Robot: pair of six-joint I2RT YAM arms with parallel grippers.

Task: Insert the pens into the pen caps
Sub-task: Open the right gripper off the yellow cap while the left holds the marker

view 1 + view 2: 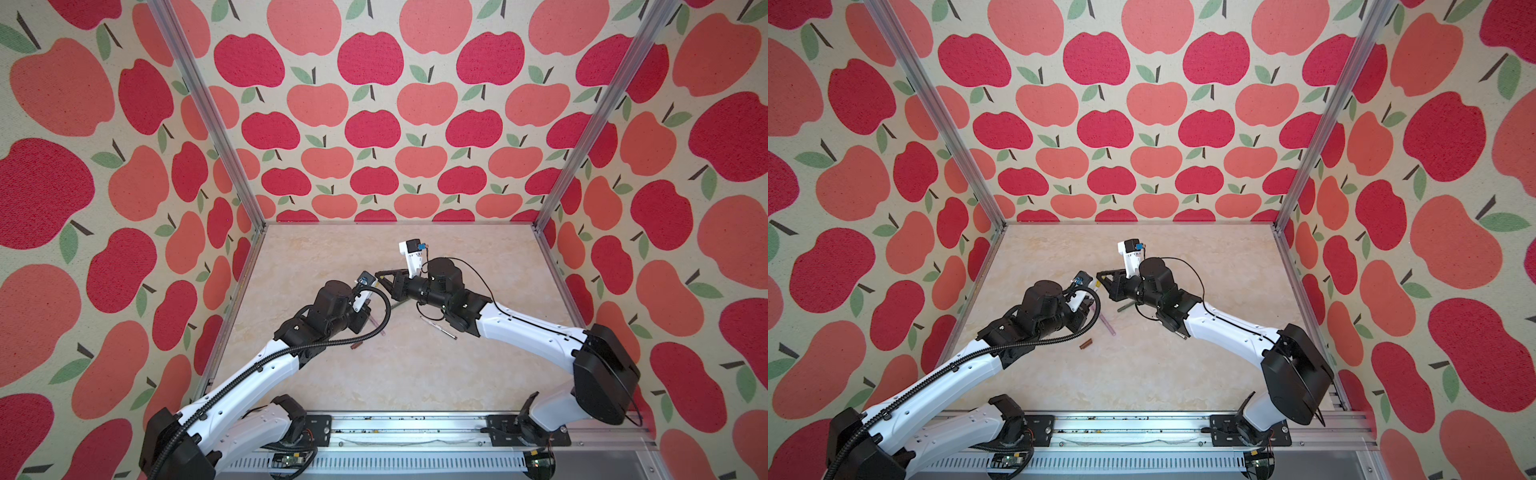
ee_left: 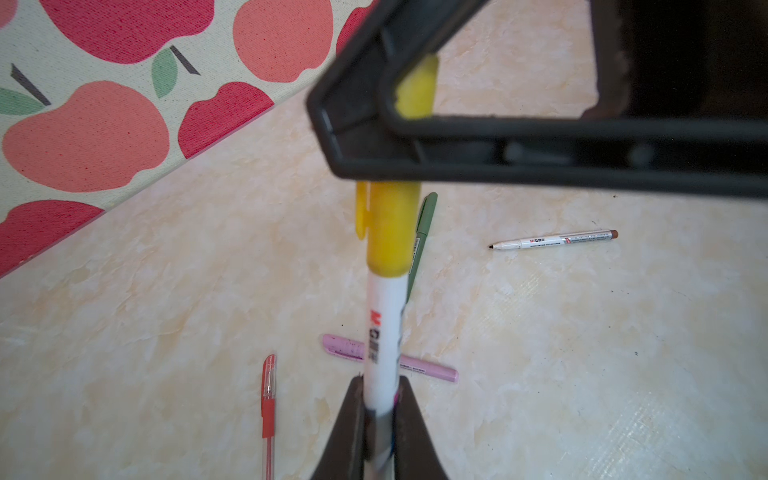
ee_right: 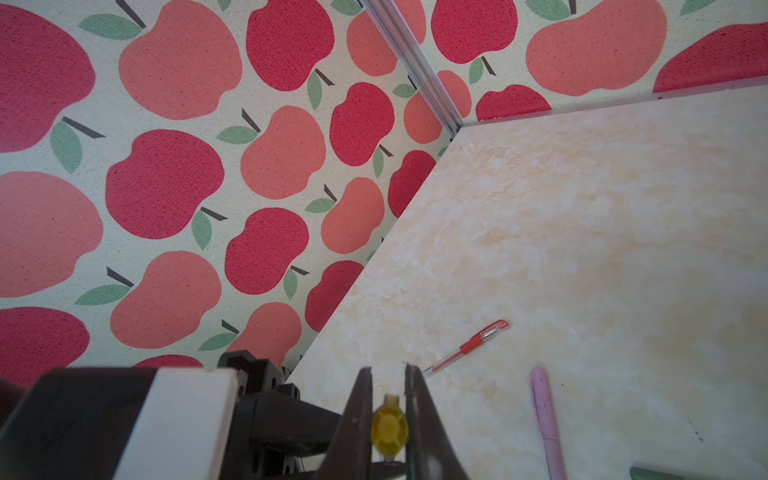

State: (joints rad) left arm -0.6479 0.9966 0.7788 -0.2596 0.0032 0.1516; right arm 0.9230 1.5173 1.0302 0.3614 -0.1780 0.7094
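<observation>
While the left gripper is clamped tight on the barrel of the white pen with red and black print, the right gripper is pinched closed around the yellow cap, which already covers the pen's tip. Both meet above the marble-patterned table, just toward twelve o'clock from its centre. If the arms push off-axis, the cap could jam crooked or the pen could slip through the fingers. The brown cap lies at seven o'clock of them, and the uncapped brown-print pen at four o'clock.
</observation>
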